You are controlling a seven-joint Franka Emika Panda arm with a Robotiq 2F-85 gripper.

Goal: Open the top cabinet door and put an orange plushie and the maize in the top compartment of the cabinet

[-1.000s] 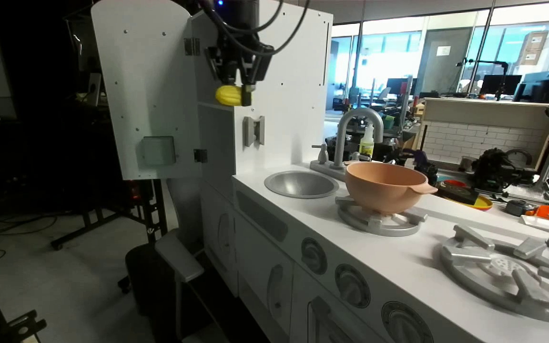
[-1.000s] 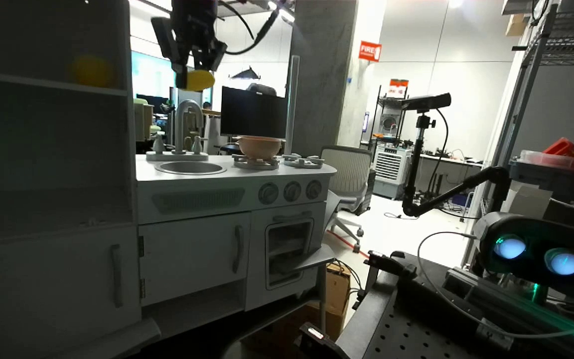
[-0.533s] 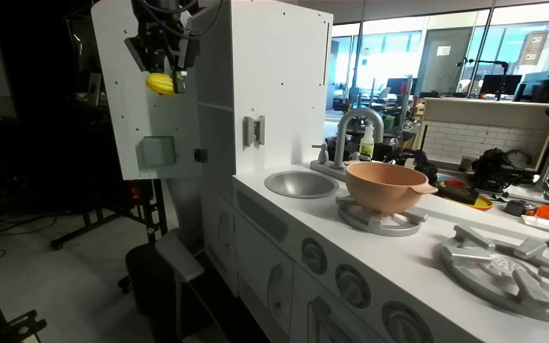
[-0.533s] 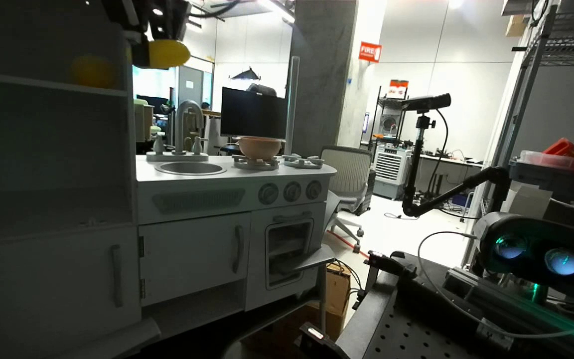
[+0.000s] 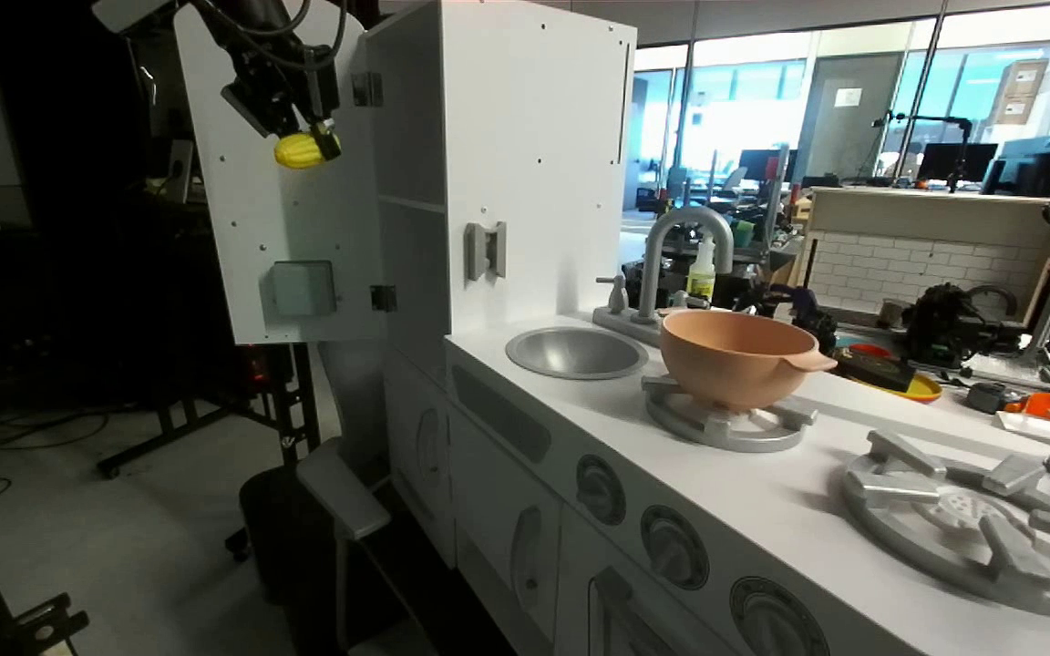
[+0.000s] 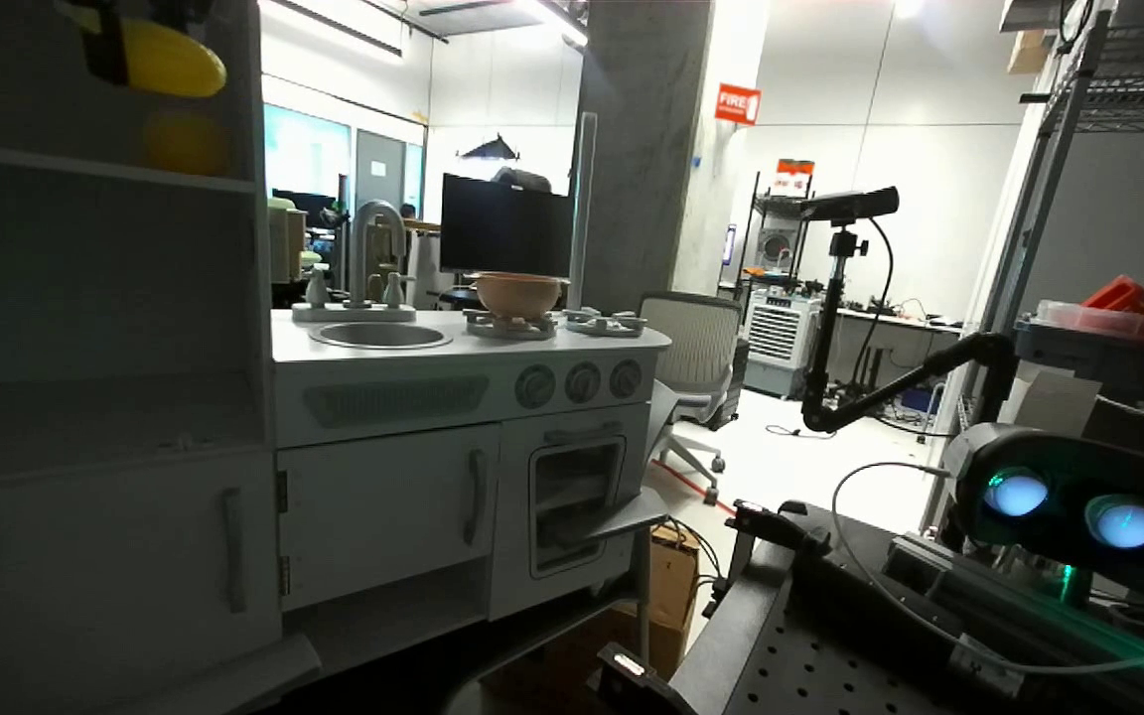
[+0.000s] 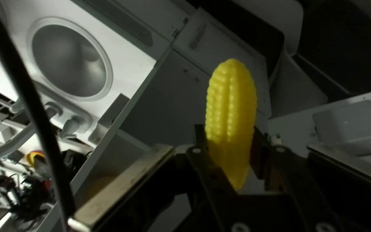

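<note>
The yellow maize (image 7: 230, 96) is pinched between the dark pads of my gripper (image 7: 231, 141), its tip pointing away from the palm. In both exterior views the maize (image 5: 297, 152) hangs high beside the cabinet's open front; one view places the maize (image 6: 175, 60) across the top compartment (image 6: 16, 89), above its shelf edge. The top cabinet door (image 5: 283, 205) stands swung wide open, its square handle (image 5: 303, 288) low on the panel. Dimly visible, the orange plushie (image 6: 185, 144) rests at the right end inside the top compartment. A faint orange patch at the wrist view's lower left may be it.
The shelf edge (image 6: 95, 166) divides the top compartment from the section beneath. The cabinet's side wall (image 5: 534, 137) rises beside the sink (image 5: 577, 353). A tan bowl (image 5: 735, 355) sits on a burner, near the faucet (image 5: 689, 219). A cable crosses the wrist view's left part.
My gripper carried the maize leftward in both exterior views, from beside the side wall to the cabinet's open front. Over the last half second the gripper tilted. Door and plushie stayed put.
</note>
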